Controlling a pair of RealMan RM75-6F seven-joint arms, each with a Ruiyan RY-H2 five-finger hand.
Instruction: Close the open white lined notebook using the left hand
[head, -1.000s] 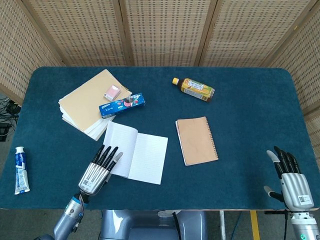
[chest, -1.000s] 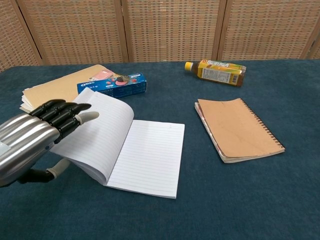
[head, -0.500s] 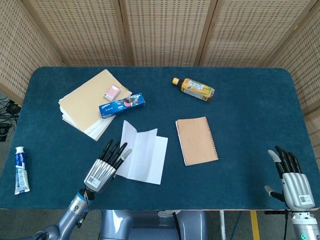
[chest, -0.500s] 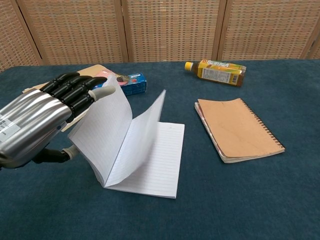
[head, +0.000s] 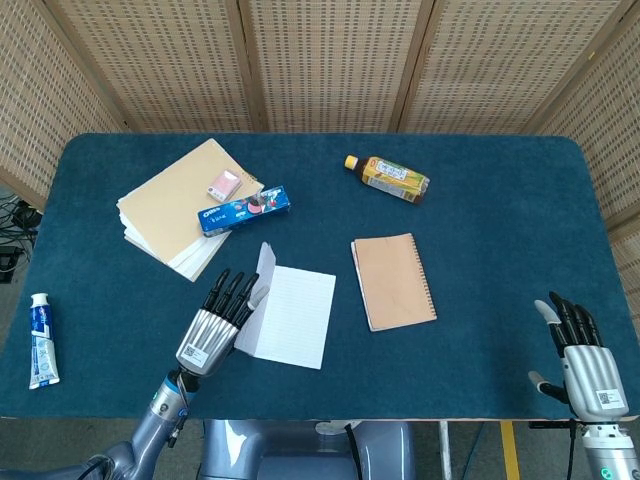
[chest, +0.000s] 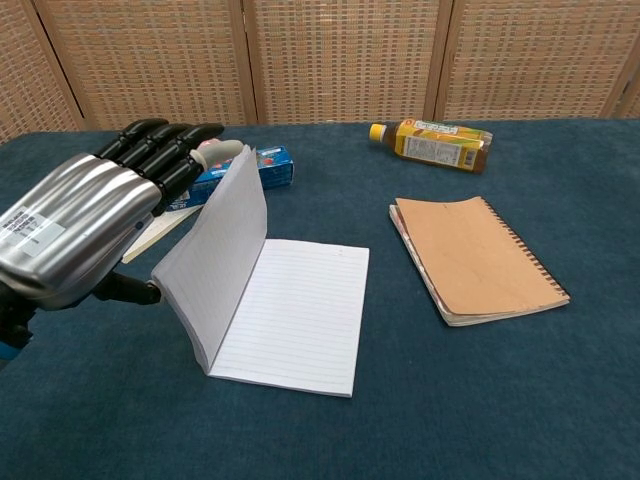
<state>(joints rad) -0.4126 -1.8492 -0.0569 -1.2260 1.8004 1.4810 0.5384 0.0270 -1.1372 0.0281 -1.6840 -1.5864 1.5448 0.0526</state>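
The white lined notebook (head: 295, 318) lies left of the table's middle, its right page flat. Its left half (chest: 218, 250) stands nearly upright, tilted away from the right page. My left hand (head: 215, 320) is against the back of that raised half, fingers straight and slightly apart along it; in the chest view the left hand (chest: 95, 225) fills the left side, its fingertips reaching the top edge of the page. Nothing is pinched. My right hand (head: 580, 355) hovers at the near right table edge, fingers spread and empty, and does not show in the chest view.
A brown spiral notebook (head: 393, 281) lies closed just right of the white one. An Oreo box (head: 245, 210) and a tan paper stack (head: 165, 205) with a small pink box (head: 223, 184) sit behind my left hand. A bottle (head: 390, 178) lies far back; a toothpaste tube (head: 40, 340) lies near left.
My left hand has moved up and to the right, swinging the notebook's left half from almost flat to nearly upright. A loose page that fanned out has fallen back. The right hand stays put.
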